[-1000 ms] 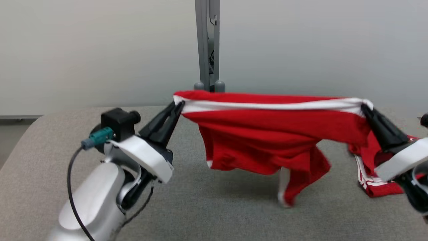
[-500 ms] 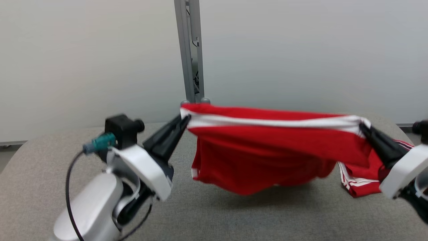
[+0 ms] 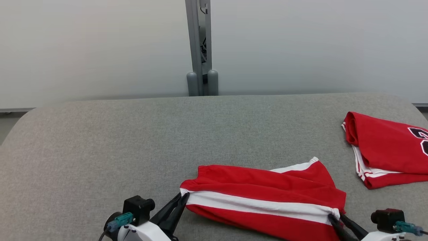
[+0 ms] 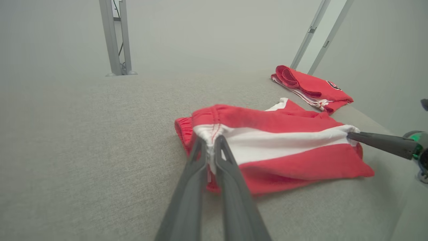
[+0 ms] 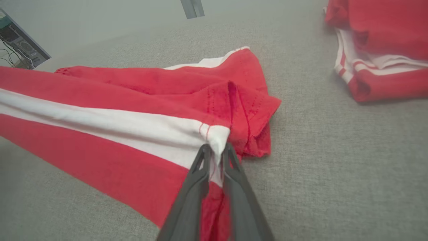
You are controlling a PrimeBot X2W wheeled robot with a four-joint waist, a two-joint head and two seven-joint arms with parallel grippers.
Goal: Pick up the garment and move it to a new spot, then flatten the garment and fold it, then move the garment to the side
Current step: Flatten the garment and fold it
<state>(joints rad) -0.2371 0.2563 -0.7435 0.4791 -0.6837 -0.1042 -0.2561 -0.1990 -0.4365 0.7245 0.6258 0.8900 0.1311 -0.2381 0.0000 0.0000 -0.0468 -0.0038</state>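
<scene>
The garment [image 3: 267, 197] is a pair of red shorts in a soft, slightly fuzzy knit, with a broad white band [image 3: 260, 206] running along its length and red stitching across the band at each end. I see it lying low at the near edge of the table [image 3: 133, 140], stretched between my two grippers, with its far layers rumpled and a white-edged corner poking out behind.

My left gripper [image 3: 182, 199] is clamped on the left end of the white band, its fingers pressed together over the cloth. My right gripper [image 3: 332, 219] pinches the right end, with the white cloth caught between its tips.

The table is covered in coarse grey woven fabric with rounded corners. Well off to the right rests a folded red piece [image 3: 384, 154] with white trim. Its black print is cut off at the edge, so I cannot read it. A grey metal post [image 3: 199, 47] stands behind against a plain pale wall [image 3: 83, 50].
</scene>
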